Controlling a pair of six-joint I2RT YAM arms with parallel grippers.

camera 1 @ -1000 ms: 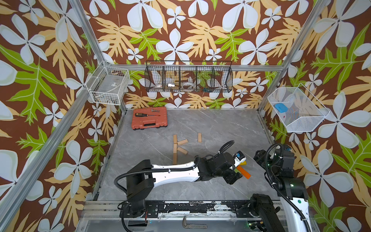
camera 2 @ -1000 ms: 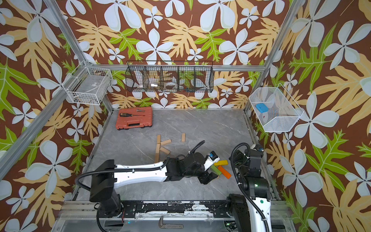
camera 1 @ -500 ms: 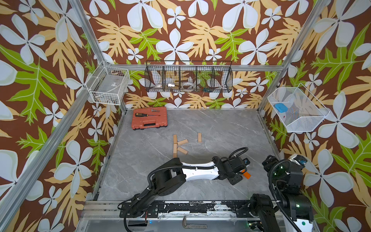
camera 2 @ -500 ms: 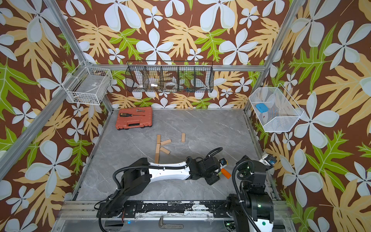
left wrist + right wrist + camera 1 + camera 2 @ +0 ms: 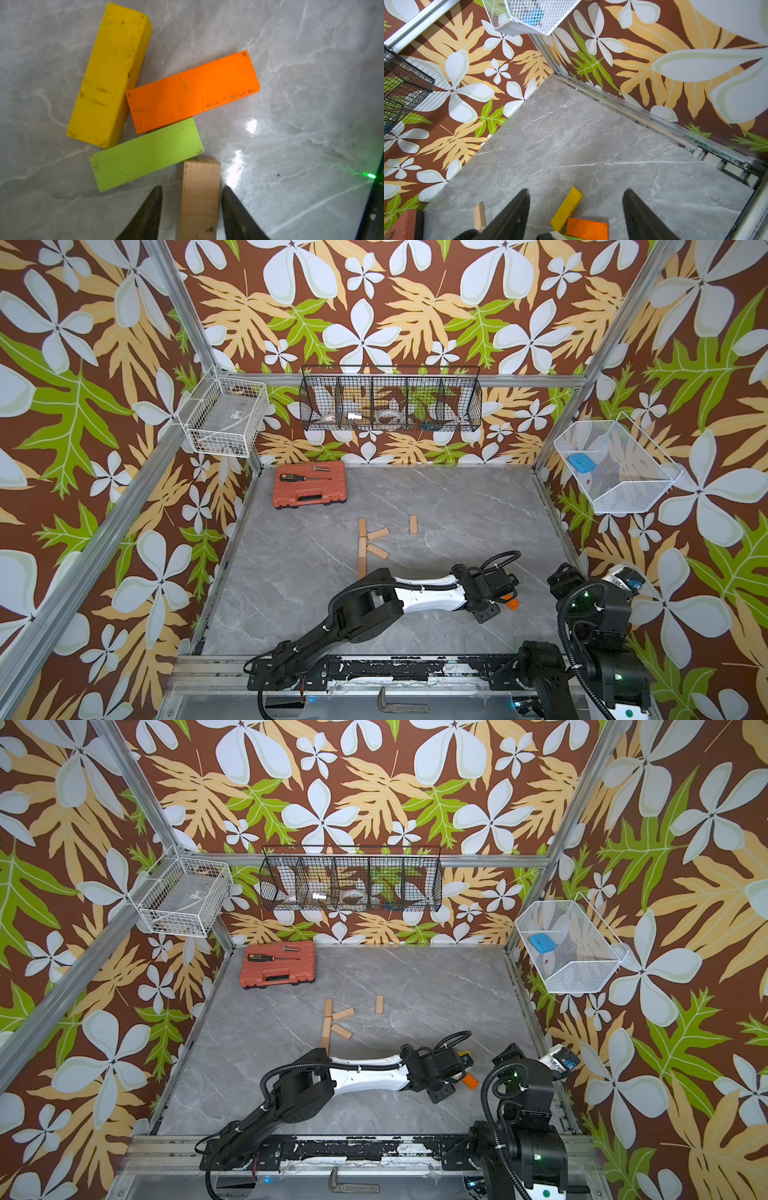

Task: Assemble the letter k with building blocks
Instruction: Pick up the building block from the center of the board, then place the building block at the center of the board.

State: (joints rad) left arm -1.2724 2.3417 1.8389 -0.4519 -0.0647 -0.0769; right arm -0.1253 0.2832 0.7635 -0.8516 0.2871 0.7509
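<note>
Several plain wooden blocks [image 5: 362, 547] lie mid-table in both top views: a straight stem with two slanted pieces at its side, the start of the k, plus a spare block [image 5: 413, 524] set apart. The left arm [image 5: 424, 597] stretches low over the near part of the table [image 5: 291, 605], and its wrist covers the pile it works on. Only an end of the orange block [image 5: 471, 1083] shows, and no fingers can be made out.

From the left wrist, the left fingers [image 5: 145, 214] stand either side of a plain block [image 5: 199, 197], one at its edge, the other with a gap: open, not yet clamped. That block's end sits just beside the green block [image 5: 145, 153], which lies along the orange one, with the yellow block [image 5: 110, 74] next to them. A good grasp would centre the fingers on the long sides, then lift straight up so the green neighbour is not dragged. The plain block's near end is cut off.

From the right wrist, the right fingers [image 5: 512, 218] hang wide apart above the table, holding nothing. The green block is almost wholly hidden.
</note>
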